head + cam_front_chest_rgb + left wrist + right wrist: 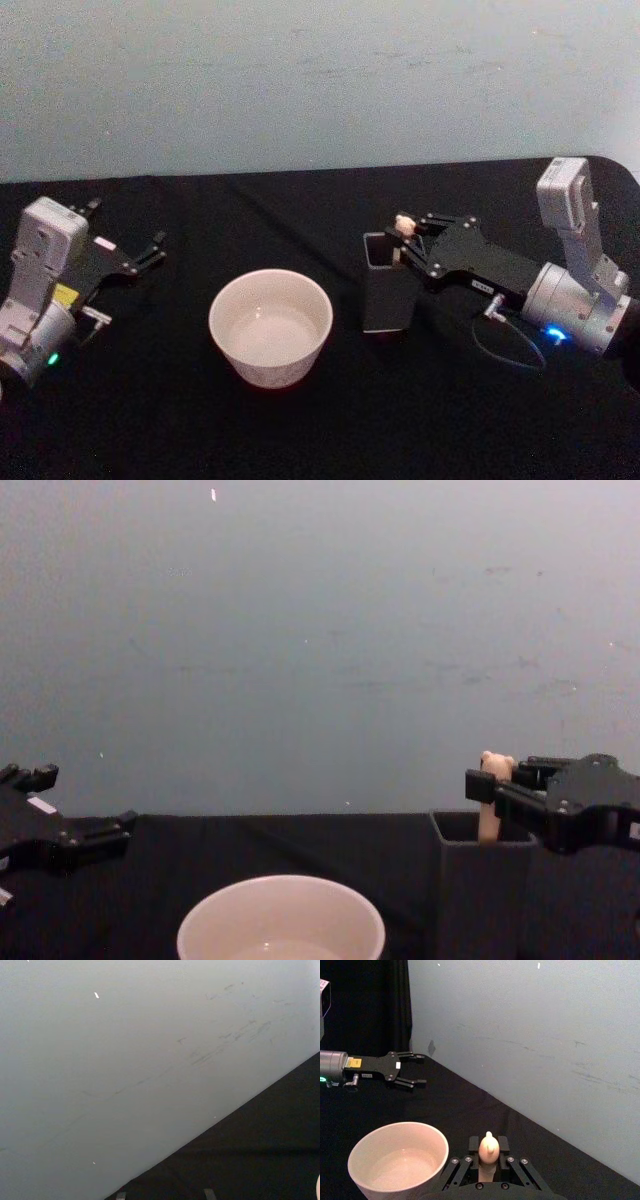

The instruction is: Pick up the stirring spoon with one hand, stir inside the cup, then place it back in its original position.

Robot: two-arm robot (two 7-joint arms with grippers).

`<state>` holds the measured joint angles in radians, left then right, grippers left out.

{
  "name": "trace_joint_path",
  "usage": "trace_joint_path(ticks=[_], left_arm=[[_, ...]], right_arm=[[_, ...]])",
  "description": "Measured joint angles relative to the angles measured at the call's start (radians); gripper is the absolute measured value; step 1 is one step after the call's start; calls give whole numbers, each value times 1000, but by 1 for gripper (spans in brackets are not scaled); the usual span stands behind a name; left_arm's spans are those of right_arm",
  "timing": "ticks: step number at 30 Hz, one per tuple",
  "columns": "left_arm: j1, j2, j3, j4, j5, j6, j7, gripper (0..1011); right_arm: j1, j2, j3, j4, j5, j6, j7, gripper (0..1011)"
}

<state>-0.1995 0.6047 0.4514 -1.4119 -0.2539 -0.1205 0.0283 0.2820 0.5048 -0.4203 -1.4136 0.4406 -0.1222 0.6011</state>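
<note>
The stirring spoon (404,223) stands upright in a dark square holder (387,295), its pale bear-head top (488,1147) poking above the rim. My right gripper (408,240) reaches in from the right and is shut on the spoon's handle (488,825) just under the head, as the right wrist view (489,1159) and chest view (500,782) show. The spoon's bowl is hidden inside the holder. The cream-white cup (265,368) sits left of the holder, at table centre. My left gripper (128,240) rests open at the far left, apart from everything.
A black cloth covers the table (470,420), and a pale blue wall (320,80) runs behind it. The cup (280,912) and the holder (480,900) stand about a hand's width apart. The left gripper (420,1069) lies to the left of the cup (415,1136).
</note>
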Motion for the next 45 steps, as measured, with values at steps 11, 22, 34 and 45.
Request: trace_joint_path(ticks=[11,22,34,45], left_arm=[[0,0,0,0,0,0,0,1001],[0,0,0,0,0,0,0,1001],[0,0,0,0,0,0,0,1001],[0,0,0,0,0,0,0,1001]], right_arm=[[0,1,0,0,4,0,2,213],[1,1,1,-1,6,0,4,507],[1,1,1,-1,8,0,5,879],[1,-3,11,-7,18,-3,5,1000]])
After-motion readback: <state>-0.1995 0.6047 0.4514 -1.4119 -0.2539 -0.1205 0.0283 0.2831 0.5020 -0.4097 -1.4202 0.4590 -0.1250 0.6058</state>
